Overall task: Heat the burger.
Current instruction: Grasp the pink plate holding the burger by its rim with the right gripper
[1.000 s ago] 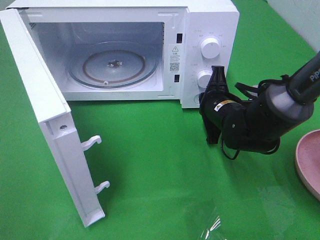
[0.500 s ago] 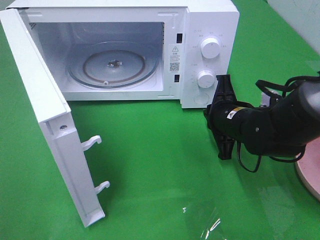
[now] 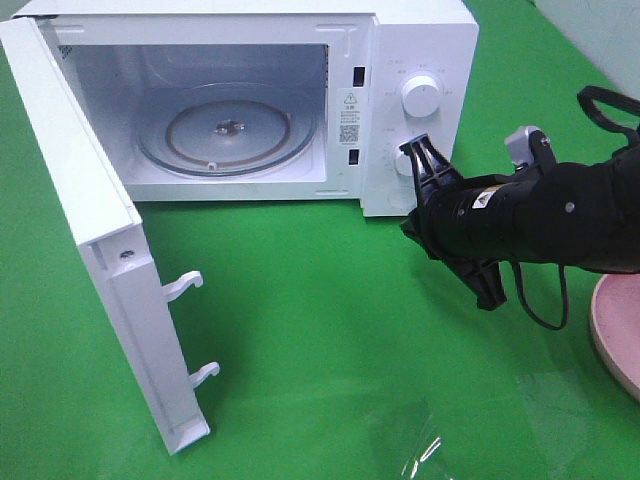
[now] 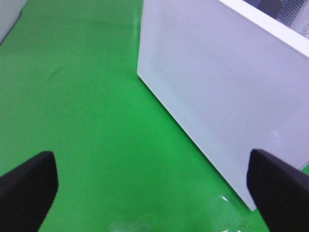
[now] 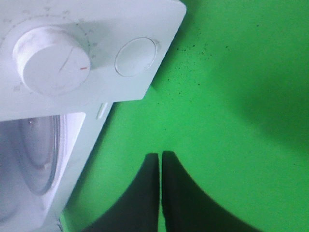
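One microwave (image 3: 420, 40), two knobs (image 3: 420, 95), one plate (image 3: 610, 320)

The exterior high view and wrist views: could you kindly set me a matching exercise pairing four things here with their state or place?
Things:
1. microwave door
2. glass turntable
3. left gripper
4. right gripper

States or places:
A. jaws closed together
B. swung out on its hinges
C. jaws wide apart
D. inside the oven cavity

Pairs: 1-B, 2-D, 3-C, 4-A

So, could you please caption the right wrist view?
Shut right gripper poised by the open microwave, near its lower dial.
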